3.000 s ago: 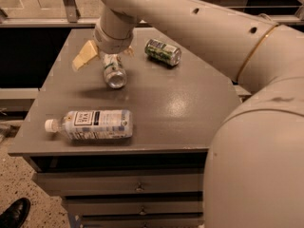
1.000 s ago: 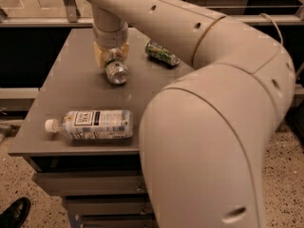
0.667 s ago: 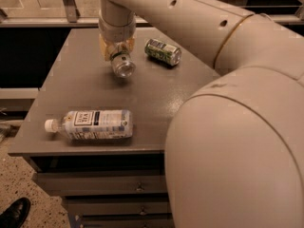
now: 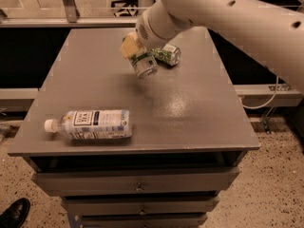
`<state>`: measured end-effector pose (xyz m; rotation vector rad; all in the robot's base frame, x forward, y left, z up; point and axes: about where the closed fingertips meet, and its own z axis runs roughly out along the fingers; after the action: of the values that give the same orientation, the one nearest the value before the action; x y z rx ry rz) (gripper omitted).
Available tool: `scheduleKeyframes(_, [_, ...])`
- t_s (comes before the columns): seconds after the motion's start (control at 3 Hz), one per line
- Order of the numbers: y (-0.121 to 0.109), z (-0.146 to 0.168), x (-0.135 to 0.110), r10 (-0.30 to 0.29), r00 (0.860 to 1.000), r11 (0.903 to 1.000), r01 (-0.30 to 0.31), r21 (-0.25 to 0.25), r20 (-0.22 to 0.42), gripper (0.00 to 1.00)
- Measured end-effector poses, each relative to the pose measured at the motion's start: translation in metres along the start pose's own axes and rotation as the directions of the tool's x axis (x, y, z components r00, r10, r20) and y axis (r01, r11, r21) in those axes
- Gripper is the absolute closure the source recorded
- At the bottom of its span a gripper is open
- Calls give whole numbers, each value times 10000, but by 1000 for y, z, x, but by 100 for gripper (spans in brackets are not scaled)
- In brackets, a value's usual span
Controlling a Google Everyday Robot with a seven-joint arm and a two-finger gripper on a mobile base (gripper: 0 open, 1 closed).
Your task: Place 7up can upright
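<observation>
The 7up can (image 4: pixel 144 64) is a pale silver can with light green patches. It is tilted, its silver end facing the camera, and held above the grey table top (image 4: pixel 95 84) near the back middle. My gripper (image 4: pixel 134 50) is shut on the 7up can, with a yellowish finger (image 4: pixel 128 45) on its upper left side. The big white arm comes in from the upper right.
A darker green can (image 4: pixel 166 54) lies on its side just right of and behind the held can. A clear plastic bottle with white cap (image 4: pixel 90 124) lies on its side near the front left edge. Drawers sit below the table. A black shoe (image 4: pixel 14 213) is at bottom left.
The gripper has lifted the 7up can off the table and carried it to the right, close to the darker green can. The arm has swung up and right.
</observation>
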<state>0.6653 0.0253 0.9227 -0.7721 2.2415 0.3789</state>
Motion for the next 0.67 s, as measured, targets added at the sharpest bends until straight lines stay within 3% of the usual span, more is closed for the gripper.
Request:
scheduleKeyframes(0.33, [13,-4,-10,277,9828,9928,-57,-1199,1824,100])
scheduleKeyframes(0.67, [20,-27,-23,424,9548,9876,45,-1569,2943,100])
